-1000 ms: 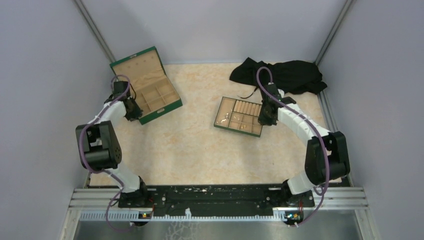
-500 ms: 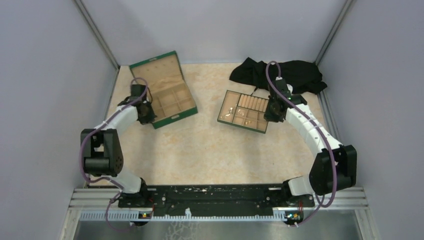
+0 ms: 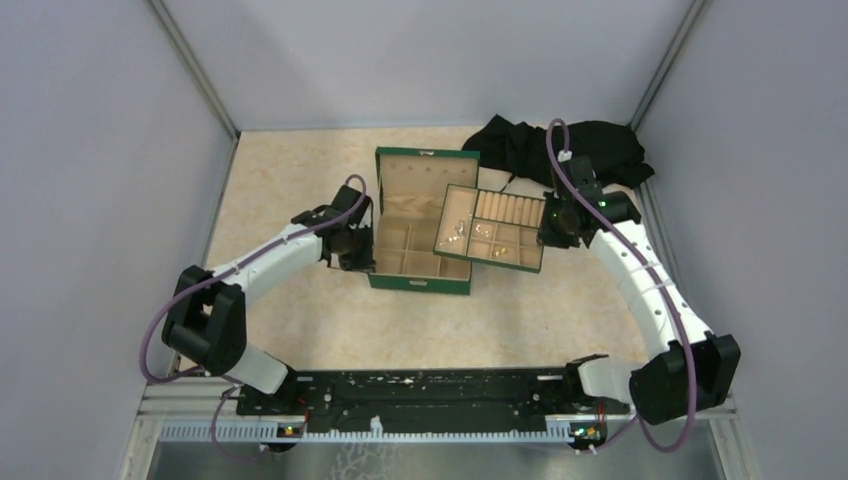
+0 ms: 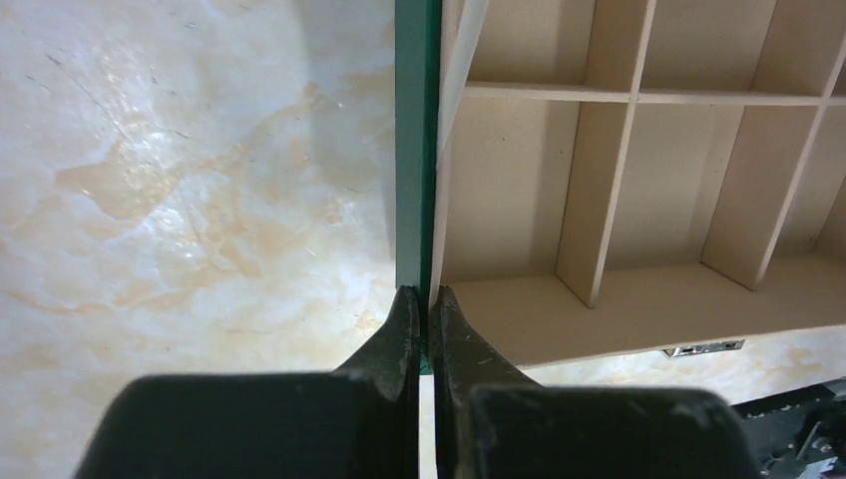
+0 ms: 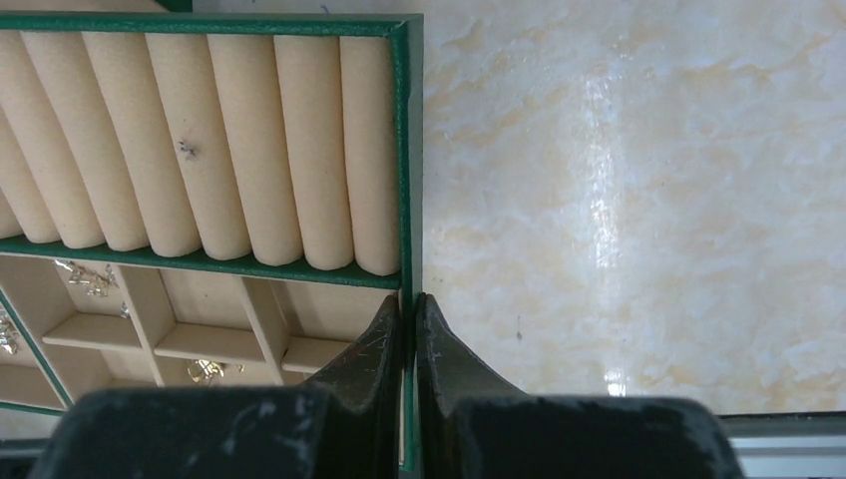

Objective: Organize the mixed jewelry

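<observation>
Left tool (image 3: 352, 243), seen from above, is pinched shut on the left wall of the green box (image 3: 420, 283). The right tool (image 3: 553, 222) clamps the right rim of the tray (image 3: 487, 261), which overlaps the box's right side. Jewelry (image 3: 462, 232) lies scattered in the tray's small compartments.

At the left wrist, the tips nip the box's green wall, with wooden dividers (image 4: 599, 200) beside it.

At the right wrist, the tips grip the tray rim next to the padded rolls (image 5: 249, 150). Jewelry (image 5: 205, 371) sits in the compartments below them.
</observation>
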Controlling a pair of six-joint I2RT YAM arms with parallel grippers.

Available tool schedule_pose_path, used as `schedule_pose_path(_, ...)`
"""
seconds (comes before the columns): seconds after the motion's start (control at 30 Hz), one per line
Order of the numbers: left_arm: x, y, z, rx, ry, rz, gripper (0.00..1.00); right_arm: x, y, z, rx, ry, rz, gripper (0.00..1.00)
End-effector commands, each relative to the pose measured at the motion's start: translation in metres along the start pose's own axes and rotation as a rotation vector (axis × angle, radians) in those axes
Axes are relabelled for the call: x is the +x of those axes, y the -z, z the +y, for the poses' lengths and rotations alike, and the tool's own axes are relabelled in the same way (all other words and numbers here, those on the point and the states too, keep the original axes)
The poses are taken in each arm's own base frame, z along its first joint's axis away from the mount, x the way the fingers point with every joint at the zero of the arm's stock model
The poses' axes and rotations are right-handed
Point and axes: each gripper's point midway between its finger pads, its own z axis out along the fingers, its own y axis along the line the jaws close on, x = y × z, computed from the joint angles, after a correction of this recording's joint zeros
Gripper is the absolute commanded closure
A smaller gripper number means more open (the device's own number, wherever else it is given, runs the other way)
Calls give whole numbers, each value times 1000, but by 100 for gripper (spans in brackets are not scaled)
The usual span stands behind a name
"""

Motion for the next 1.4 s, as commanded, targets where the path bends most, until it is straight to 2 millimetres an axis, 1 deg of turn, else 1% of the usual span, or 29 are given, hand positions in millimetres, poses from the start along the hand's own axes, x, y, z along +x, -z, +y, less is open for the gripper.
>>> schedule_pose_path(0.0,-4,18,-34,87,75,-16,99,9,35,17,-93,-21,-26,100)
schedule_pose_path(0.07,1,19,-41,99,70,-9,95,18,38,21,-108,-48,-19,100)
schedule_pose_path(0.1,4,19,-43,103,66,-3,89,22,38,24,-121,-58,-19,100)
schedule_pose_path(0.17,10,20,-44,105,67,9,74,29,35,30,-134,-64,-18,100)
schedule_pose_path(0.23,12,24,-43,98,69,7,61,33,31,36,-129,-49,-16,100)
schedule_pose_path(0.27,11,28,-40,83,69,2,57,34,28,40,-127,-35,-15,100)
schedule_pose_path(0.33,6,39,-33,52,51,-31,52,35,22,50,-128,-8,-21,100)
schedule_pose_path(0.43,-5,55,-7,-55,19,-121,50,31,12,64,-127,20,-28,100)
schedule_pose_path(0.57,-21,80,21,-112,37,-208,49,22,-2,86,-137,51,-32,100)
schedule_pose_path(0.7,-35,102,59,-189,156,-305,51,17,-21,111,-142,86,-19,100)
schedule_pose_path(0.77,-38,107,69,-178,205,-328,51,13,-30,121,-145,100,-21,100)
schedule_pose_path(0.87,-38,110,73,-155,238,-333,50,13,-47,132,-144,115,-9,100)
schedule_pose_path(0.93,-35,108,73,-148,247,-323,50,11,-53,138,-146,119,-5,100)
schedule_pose_path(1.03,-29,105,72,-140,256,-303,50,15,-64,144,-140,133,12,100)
schedule_pose_path(1.17,-25,106,74,-144,280,-309,50,25,-73,146,-138,146,40,100)
schedule_pose_path(1.27,-24,109,74,-133,284,-332,50,34,-79,143,-128,159,57,100)
schedule_pose_path(1.37,-21,108,76,-138,288,-325,50,40,-83,139,-118,162,69,100)
